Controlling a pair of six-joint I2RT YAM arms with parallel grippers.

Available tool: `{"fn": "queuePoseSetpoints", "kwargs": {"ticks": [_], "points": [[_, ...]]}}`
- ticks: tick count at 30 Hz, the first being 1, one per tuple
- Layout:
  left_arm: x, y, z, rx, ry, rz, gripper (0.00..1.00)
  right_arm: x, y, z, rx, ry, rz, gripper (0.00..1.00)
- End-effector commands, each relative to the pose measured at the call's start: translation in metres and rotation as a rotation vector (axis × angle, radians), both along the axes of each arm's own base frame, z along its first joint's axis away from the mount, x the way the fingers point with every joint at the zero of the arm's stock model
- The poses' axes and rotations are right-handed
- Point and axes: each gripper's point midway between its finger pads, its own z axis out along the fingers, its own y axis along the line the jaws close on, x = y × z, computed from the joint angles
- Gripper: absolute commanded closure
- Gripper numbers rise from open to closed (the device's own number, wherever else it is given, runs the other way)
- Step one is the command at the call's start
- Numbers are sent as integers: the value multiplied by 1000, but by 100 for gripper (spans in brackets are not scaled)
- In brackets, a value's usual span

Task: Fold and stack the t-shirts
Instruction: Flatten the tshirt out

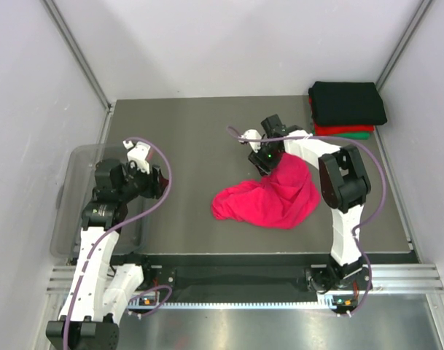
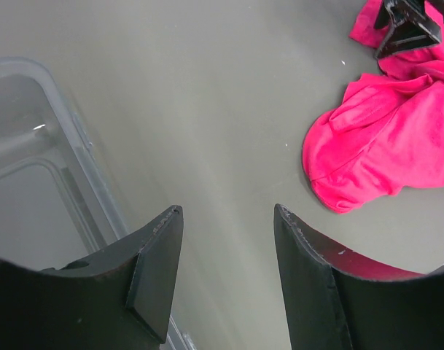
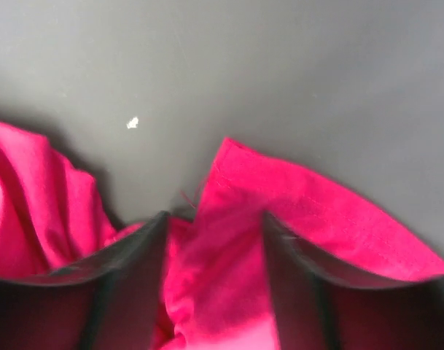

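The magenta-pink t-shirt (image 1: 269, 200) lies crumpled on the grey table, right of centre. It also shows in the left wrist view (image 2: 382, 146) and the right wrist view (image 3: 302, 204). My right gripper (image 1: 266, 162) is at the shirt's far edge; in its wrist view (image 3: 214, 219) the jaws stand apart with a fold of pink cloth between them. My left gripper (image 1: 162, 182) is open and empty above bare table (image 2: 229, 211), well left of the shirt. Folded black (image 1: 348, 103), red (image 1: 338, 130) and green (image 1: 361, 135) t-shirts are stacked at the far right corner.
A clear plastic bin (image 1: 79, 197) sits at the table's left edge beside the left arm, also in the left wrist view (image 2: 32, 182). White walls close in the table on three sides.
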Motion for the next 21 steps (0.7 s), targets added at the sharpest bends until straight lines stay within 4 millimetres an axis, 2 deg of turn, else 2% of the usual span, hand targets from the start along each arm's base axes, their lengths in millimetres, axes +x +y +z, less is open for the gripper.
{"fn": "queuePoseSetpoints", "kwargs": {"ticks": [1, 2, 3, 5, 6, 8, 9, 11, 12, 13, 15, 17, 18, 20, 21], "points": [[3, -2, 14, -15, -63, -12, 42, 7, 17, 3, 35, -27, 15, 50], [3, -2, 14, -14, -65, -12, 42, 7, 19, 3, 32, -34, 17, 60], [2, -2, 13, -17, -62, -11, 42, 9, 19, 7, 32, -50, 17, 80], [2, -2, 13, -18, -62, -12, 42, 15, 21, 21, 32, -101, 23, 92], [3, -3, 13, -19, -61, -12, 42, 21, 24, 48, 50, -166, 37, 97], [3, -4, 15, -21, -64, -17, 42, 24, 29, 84, 55, -257, 65, 99], [3, -5, 17, -25, -67, -22, 42, 26, 31, 127, 73, -350, 99, 99], [4, -6, 18, -29, -66, -27, 43, 22, 37, 176, 94, -454, 149, 99], [5, -6, 19, -32, -65, -27, 43, 17, 36, 224, 123, -557, 188, 99], [6, -6, 21, -34, -67, -28, 43, 13, 37, 248, 140, -605, 207, 99], [6, -7, 26, -38, -75, -33, 43, 0, 32, 316, 186, -750, 233, 100], [8, -8, 33, -39, -77, -39, 43, -9, 25, 358, 211, -835, 222, 100], [8, -9, 35, -40, -75, -43, 43, -18, 18, 390, 230, -899, 208, 100], [10, -10, 42, -45, -73, -52, 43, -34, 4, 424, 247, -978, 187, 100], [10, -11, 46, -49, -73, -57, 43, -37, -3, 430, 231, -1009, 170, 100]]}}
